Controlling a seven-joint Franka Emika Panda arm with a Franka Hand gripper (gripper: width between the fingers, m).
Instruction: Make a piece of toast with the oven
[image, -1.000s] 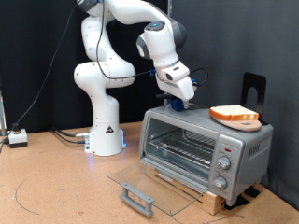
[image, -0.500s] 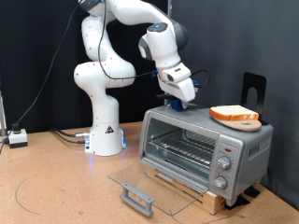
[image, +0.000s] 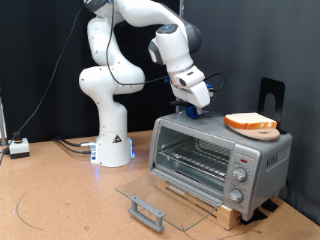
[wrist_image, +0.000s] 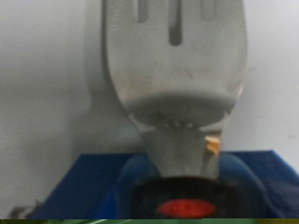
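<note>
1. Exterior view: oven (image: 215, 160) door's dropped open and the rack looks bare.
2. Toast (image: 251, 123) sits on the oven top.
3. Gripper (image: 193, 108) is at the spatula (image: 190, 113); the fingers are partly closed, toast pickup isn't started.

So the oven (image: 220, 160) sits at lower right of the exterior view, on a board (image: 215, 207), with its door (image: 165, 193) dropped flat onto the table (image: 50, 200) in front. The rack (image: 195, 158) is inside. On top of the oven, toward the right, there's a plate (image: 251, 125) with the toast (image: 250, 120) on it. Also on top, at the left end, is a spatula, and the gripper (image: 195, 105) hangs right over it. The arm's base (image: 112, 145) stands left of the oven, further back. A small box (image: 19, 146) is at the far left edge.
</note>
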